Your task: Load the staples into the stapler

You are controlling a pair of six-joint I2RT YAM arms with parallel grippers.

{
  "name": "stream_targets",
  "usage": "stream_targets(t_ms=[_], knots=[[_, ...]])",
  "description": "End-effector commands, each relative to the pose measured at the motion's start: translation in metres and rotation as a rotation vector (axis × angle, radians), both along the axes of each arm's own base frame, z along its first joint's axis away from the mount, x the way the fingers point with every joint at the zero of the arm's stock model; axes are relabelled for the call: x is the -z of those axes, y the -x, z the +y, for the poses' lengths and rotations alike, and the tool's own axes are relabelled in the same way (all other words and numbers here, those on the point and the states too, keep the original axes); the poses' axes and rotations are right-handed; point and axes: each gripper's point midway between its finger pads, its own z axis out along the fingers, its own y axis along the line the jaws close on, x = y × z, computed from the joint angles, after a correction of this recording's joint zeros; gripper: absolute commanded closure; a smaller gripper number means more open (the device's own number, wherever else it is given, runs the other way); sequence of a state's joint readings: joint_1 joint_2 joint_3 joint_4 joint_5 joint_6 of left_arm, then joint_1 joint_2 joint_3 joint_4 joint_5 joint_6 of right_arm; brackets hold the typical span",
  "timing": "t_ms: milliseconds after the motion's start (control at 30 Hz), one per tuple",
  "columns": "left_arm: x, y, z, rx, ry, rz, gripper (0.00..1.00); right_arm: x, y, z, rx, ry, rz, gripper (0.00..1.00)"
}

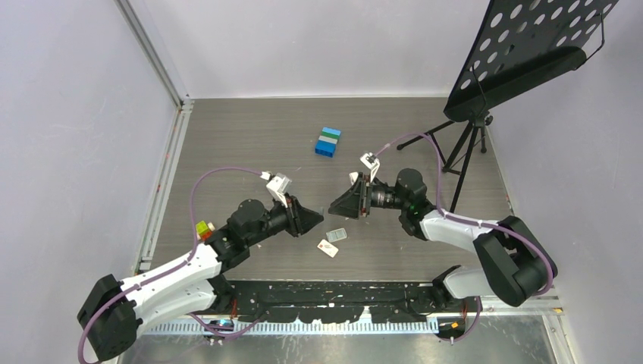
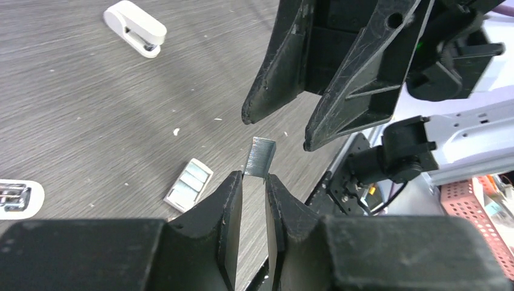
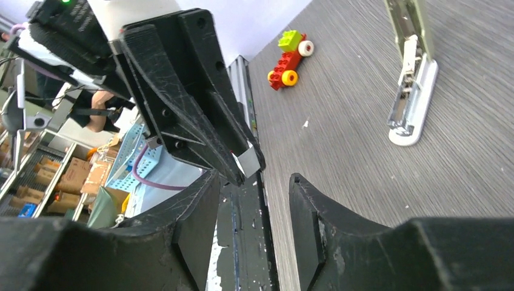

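Our left claw (image 2: pixel 254 180) pinches the staples (image 2: pixel 260 156), a silvery strip, in the air, well apart from the stapler (image 3: pixel 412 79) lying open on the table (image 3: pixel 363 182). Our right claw (image 3: pixel 254 179) gapes empty. Next, we judge, the strip must line up with the stapler's channel.

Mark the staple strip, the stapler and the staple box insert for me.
staple strip (image 2: pixel 260 156), left wrist view, middle of its silver face.
stapler (image 3: pixel 424 91), right wrist view, on the white base.
staple box insert (image 2: pixel 189 185), left wrist view, centre of the tray.
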State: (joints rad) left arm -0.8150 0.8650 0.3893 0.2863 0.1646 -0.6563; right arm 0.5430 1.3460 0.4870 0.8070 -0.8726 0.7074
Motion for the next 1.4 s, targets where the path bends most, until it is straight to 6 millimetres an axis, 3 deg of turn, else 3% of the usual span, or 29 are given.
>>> stream_targets(t_ms=[0, 233, 833, 1367], knots=[[-0.031, 0.007, -0.010, 0.067, 0.109, -0.063, 0.78, -0.045, 0.015, 0.000, -0.066, -0.157, -0.177, 0.49], [-0.043, 0.014, -0.017, 0.123, 0.160, -0.064, 0.78, -0.066, 0.026, 0.000, -0.134, -0.266, -0.210, 0.48], [-0.062, 0.018, -0.024, 0.154, 0.248, -0.062, 0.78, -0.060, 0.027, 0.002, -0.143, -0.257, -0.216, 0.51], [-0.062, 0.018, -0.025, 0.155, 0.266, -0.052, 0.78, -0.060, 0.031, 0.002, -0.154, -0.258, -0.221, 0.69]])
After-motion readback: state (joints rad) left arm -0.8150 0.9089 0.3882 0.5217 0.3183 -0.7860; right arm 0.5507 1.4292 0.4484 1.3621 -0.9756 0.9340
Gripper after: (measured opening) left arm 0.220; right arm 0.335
